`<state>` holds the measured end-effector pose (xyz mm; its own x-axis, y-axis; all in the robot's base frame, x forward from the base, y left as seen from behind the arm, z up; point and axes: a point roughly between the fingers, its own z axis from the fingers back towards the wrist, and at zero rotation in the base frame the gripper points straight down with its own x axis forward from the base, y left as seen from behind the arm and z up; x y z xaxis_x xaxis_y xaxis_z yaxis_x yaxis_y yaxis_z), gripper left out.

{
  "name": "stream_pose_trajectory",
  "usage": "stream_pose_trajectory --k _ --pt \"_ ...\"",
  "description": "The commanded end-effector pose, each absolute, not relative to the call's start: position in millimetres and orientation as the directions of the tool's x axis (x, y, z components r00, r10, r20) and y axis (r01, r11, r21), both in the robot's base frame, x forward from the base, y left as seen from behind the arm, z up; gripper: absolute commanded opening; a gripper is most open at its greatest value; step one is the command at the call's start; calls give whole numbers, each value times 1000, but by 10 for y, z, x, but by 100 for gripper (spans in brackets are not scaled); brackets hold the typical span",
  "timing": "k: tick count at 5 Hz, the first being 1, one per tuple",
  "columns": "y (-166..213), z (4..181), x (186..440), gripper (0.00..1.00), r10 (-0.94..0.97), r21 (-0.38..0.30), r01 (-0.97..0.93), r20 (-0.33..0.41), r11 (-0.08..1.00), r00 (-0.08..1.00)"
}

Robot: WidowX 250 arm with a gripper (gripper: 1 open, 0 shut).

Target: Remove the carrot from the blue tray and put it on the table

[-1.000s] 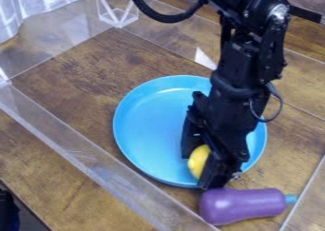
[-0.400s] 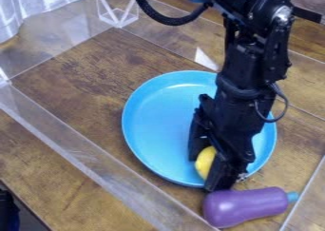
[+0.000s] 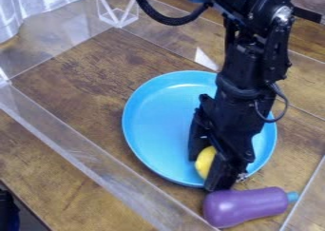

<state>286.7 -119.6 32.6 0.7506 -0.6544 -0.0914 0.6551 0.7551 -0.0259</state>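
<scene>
The carrot (image 3: 203, 163) is a small yellow roundish toy lying at the near right part of the blue tray (image 3: 159, 121). My gripper (image 3: 207, 164) points straight down from the black arm and is shut on the carrot, its dark fingers on either side of it. Most of the carrot is hidden by the fingers. The tray rests on the dark wood table (image 3: 76, 83).
A purple eggplant (image 3: 244, 205) lies on the table just in front of the tray's near right rim, close to the gripper. Clear acrylic walls (image 3: 89, 173) run along the left and near sides. Bare wood shows left of and behind the tray.
The arm and tray moved slightly between the oldest frame and the later ones, so tray and arm sit a little further right; since then nothing has moved and the grip is unchanged.
</scene>
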Motion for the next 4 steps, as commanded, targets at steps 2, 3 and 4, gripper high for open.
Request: stream_pose_trajectory --k 2,3,4 --pt "-1236 434 2885 0 -676 -6 677 -62 736 734" --pt "-1221 446 2879 0 -678 -3 680 -64 734 732" --pt "-1206 458 2873 0 -680 -1 681 -67 732 730"
